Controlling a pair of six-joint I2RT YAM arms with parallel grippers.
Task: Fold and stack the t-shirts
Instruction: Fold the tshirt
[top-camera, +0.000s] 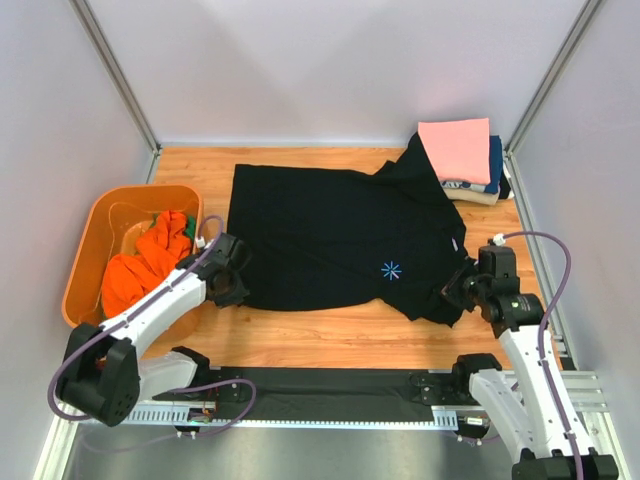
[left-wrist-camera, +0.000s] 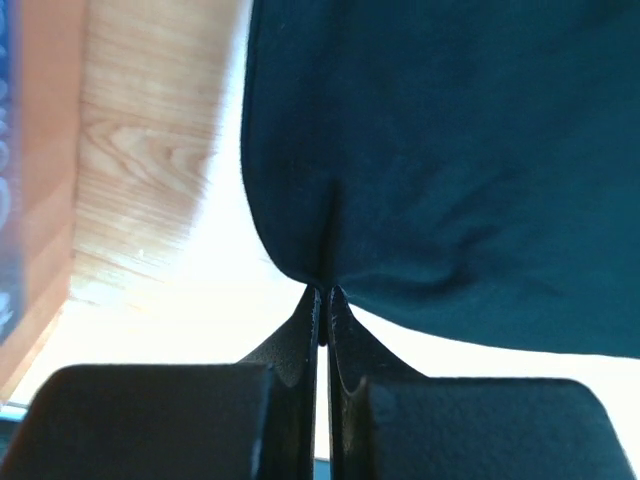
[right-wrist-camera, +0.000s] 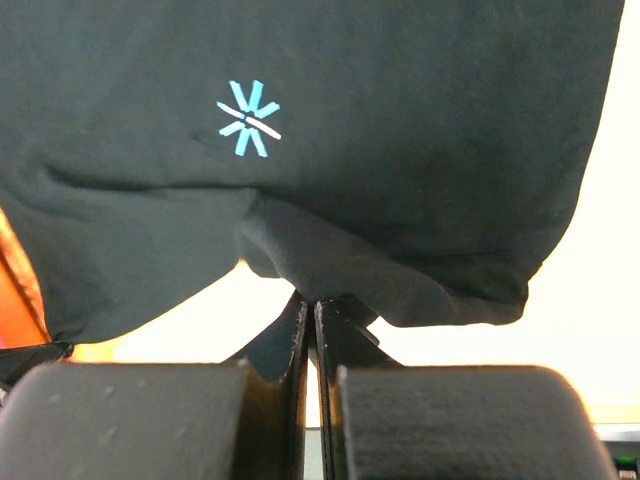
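Left gripper (left-wrist-camera: 322, 300) and right gripper (right-wrist-camera: 312, 305) each clamp tight on the black t-shirt (top-camera: 330, 225) at its lower edge; we log it mid-frame, long axis left-right, one corner pointing upper right.

Black t-shirt (top-camera: 330, 240), light-blue starburst (top-camera: 391, 269)

The black t-shirt (top-camera: 330, 235) lies spread front-up across the middle of the table (top-camera: 300, 340). Its small light-blue starburst mark (top-camera: 391, 269) shows near its near right part. Its near left corner is pinched in the left hand (left-wrist-camera: 322, 300) and a bunched fold of its near right edge in the right hand (right-wrist-camera: 310, 305). A sleeve reaches the far right stack, where a folded pink t-shirt (top-camera: 456, 148) tops a navy t-shirt (top-camera: 495, 165) and a cream t-shirt (top-camera: 480, 197). An orange t-shirt (top-camera: 140, 262) lies crumpled in the tub (top-camera: 90, 235) at left.
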